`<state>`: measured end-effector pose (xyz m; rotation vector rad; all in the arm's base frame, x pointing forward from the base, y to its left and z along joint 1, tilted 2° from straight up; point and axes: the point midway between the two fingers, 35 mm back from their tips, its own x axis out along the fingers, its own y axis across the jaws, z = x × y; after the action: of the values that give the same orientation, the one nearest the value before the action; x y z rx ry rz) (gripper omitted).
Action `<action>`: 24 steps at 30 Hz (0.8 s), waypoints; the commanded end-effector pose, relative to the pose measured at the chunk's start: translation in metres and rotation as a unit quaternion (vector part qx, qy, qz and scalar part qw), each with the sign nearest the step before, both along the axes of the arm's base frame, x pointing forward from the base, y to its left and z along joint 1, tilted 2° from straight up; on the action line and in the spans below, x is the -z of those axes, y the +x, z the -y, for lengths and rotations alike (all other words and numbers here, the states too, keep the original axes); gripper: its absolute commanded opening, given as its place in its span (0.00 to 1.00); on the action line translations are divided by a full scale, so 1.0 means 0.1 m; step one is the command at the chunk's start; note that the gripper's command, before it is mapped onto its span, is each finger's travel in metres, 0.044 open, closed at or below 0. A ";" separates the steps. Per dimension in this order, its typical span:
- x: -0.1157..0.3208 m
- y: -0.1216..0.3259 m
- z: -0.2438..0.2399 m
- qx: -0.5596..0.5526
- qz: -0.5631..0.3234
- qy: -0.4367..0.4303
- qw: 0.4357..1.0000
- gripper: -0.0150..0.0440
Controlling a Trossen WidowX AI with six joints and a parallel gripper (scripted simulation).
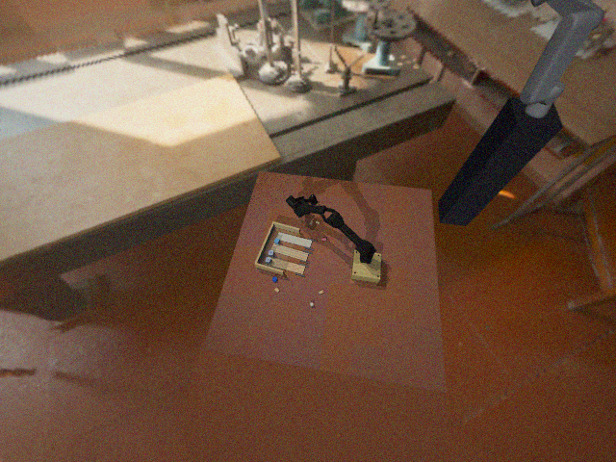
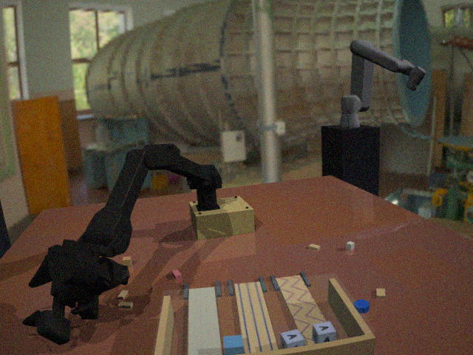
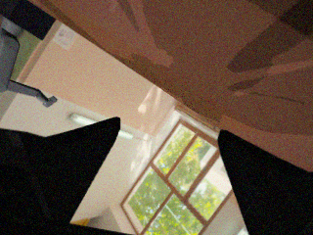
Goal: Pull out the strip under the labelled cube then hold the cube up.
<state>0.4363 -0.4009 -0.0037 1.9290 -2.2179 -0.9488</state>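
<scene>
A three-walled wooden tray surrounds three strips: a plain pale one, a blue-lined one and a zigzag one. A pale cube with a dark letter is at the walled end of the zigzag strip. A similar lettered cube is between the lined and zigzag strips. A plain blue cube is by the pale strip. Exact contacts cannot be told. My gripper is open and empty, off the tray's pale-strip side.
Small dark guides flank the strips' outer ends. A pink block and small wooden pieces lie between the tray and my base block. A blue disc and a white cube lie past the zigzag side.
</scene>
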 end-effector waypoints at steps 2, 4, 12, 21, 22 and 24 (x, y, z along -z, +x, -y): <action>-0.10 0.00 0.00 0.000 0.000 0.000 1.000 0.93; -0.20 0.00 0.00 0.000 0.000 0.000 1.000 0.93; -0.41 0.14 -0.24 -0.006 0.123 0.006 0.992 0.93; -1.08 0.31 -1.25 0.024 0.492 0.103 0.864 0.93; -1.13 0.31 -1.35 0.031 0.520 0.116 0.846 0.93; -1.22 0.28 -1.54 0.047 0.569 0.143 0.808 0.93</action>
<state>0.4699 -0.3037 0.0954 2.7511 -2.5764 -0.2731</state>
